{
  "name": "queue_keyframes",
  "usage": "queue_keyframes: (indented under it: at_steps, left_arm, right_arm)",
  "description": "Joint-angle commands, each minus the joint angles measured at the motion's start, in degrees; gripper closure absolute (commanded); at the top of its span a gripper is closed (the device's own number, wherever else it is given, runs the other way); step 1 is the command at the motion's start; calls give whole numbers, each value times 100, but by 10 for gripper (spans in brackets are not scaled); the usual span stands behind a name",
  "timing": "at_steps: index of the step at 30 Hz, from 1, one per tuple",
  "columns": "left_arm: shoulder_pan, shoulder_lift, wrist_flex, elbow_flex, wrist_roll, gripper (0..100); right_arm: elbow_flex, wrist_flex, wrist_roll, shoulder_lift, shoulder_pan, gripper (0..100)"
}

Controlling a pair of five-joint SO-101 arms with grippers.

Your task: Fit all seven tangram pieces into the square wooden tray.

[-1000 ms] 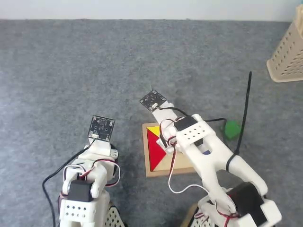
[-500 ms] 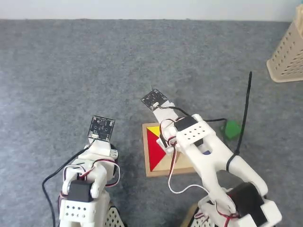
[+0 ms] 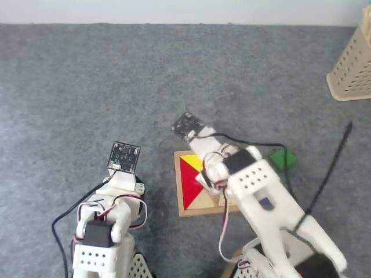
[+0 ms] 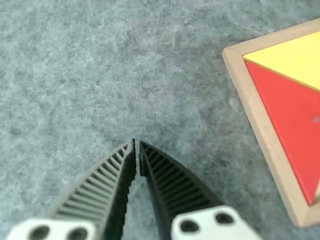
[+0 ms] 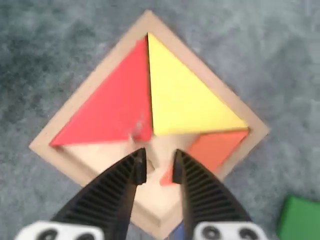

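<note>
The square wooden tray lies right under my right jaws, which stand slightly parted and empty above its bare wood; it holds a red triangle, a yellow triangle and an orange piece; a green piece lies outside it on the grey surface; my left jaws are closed above the surface, near the tray's corner.

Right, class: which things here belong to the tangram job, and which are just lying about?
Job: square wooden tray, red triangle, yellow triangle, orange piece, green piece on the carpet, right tool above the tray.
Lying about: beige perforated basket, grey carpet.
</note>
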Motion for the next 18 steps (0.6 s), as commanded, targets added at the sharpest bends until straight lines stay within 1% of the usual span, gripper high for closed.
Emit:
queue_keyframes:
  at_steps: [1,3,5,15,18]
  left_arm:
    - [-35,-123,35,-110,26,988]
    - [-35,-123,35,-110,26,988]
    - [-35,-123,35,-110,26,988]
    - [-35,-123,35,-110,26,988]
    - [-35,-123,35,-110,26,988]
  right_arm:
    - [440,251,484,-673,-400,930]
    - [818,171,431,-840,-813,966]
    - [1037,127,387,-954,-1042,989]
    - [1240,48,422,-954,-1059,991]
    - [1231,4,422,-752,-971,991]
